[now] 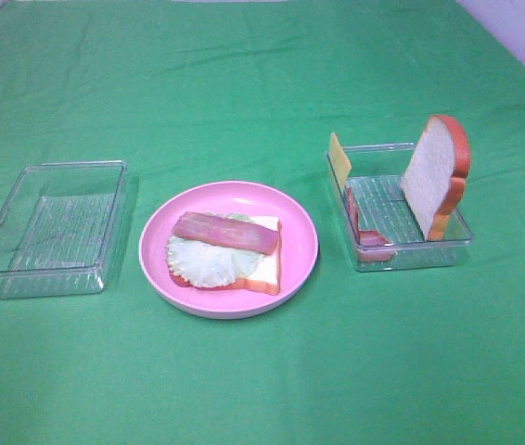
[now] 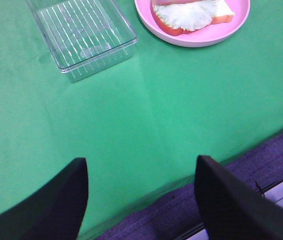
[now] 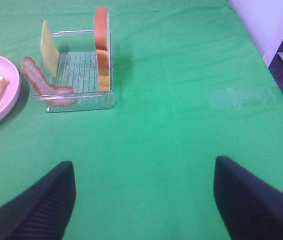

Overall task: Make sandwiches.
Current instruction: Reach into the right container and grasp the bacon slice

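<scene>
A partly built sandwich (image 1: 225,252) lies on the round pink plate (image 1: 300,250): a bread slice, pale green lettuce (image 1: 205,261) and a bacon strip (image 1: 225,231) on top. It also shows in the left wrist view (image 2: 191,14). The right clear tray (image 1: 409,248) holds an upright bread slice (image 1: 434,174), a yellow cheese slice (image 1: 339,158) and a bacon strip (image 1: 363,228); the right wrist view shows the bread (image 3: 101,47), cheese (image 3: 48,48) and bacon (image 3: 44,82). My left gripper (image 2: 141,200) and right gripper (image 3: 144,200) are open and empty, back near the table's front edge.
An empty clear tray (image 1: 49,227) stands left of the plate, also in the left wrist view (image 2: 84,37). Green cloth covers the table (image 1: 262,389). The table's edge and dark floor show in the left wrist view (image 2: 261,165).
</scene>
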Motion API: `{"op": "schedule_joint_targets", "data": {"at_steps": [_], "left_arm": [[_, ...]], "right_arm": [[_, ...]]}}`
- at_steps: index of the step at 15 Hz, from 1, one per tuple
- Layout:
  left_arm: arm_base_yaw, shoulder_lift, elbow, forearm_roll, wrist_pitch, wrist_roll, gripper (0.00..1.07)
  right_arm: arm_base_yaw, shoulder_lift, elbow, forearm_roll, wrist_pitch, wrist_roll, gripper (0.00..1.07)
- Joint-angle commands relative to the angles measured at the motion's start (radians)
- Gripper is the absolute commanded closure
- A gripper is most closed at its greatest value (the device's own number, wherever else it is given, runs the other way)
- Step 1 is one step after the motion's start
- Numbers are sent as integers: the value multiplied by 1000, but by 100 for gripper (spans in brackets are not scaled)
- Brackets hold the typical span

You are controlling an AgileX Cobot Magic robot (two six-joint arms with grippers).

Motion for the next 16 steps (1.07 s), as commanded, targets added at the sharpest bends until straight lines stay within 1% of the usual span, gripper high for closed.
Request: {"op": "schedule_joint_targets", "data": {"at_steps": [1, 3, 5, 8, 12, 14, 16], "left_arm": [[-2, -193, 69, 13, -37, 9, 47], [-2, -264, 93, 2, -78, 7, 47], [-2, -336, 139, 13, -139, 22, 47], [-2, -341, 144, 19, -133, 22, 47], [-2, -341, 147, 8, -132, 32, 47], [-2, -341, 147, 8, -132, 32, 47], [-2, -341, 147, 8, -132, 32, 47]], "right_arm": [[-4, -15, 0, -4, 0, -12, 34], [-4, -15, 0, -4, 0, -12, 34], [-4, -15, 0, -4, 0, -12, 34], [-4, -12, 0, -4, -1, -12, 34], [-4, 48, -14, 2, -21, -12, 34], [-4, 121, -27, 27, -121, -12, 34], [-4, 235, -27, 110, -257, -12, 35]]}}
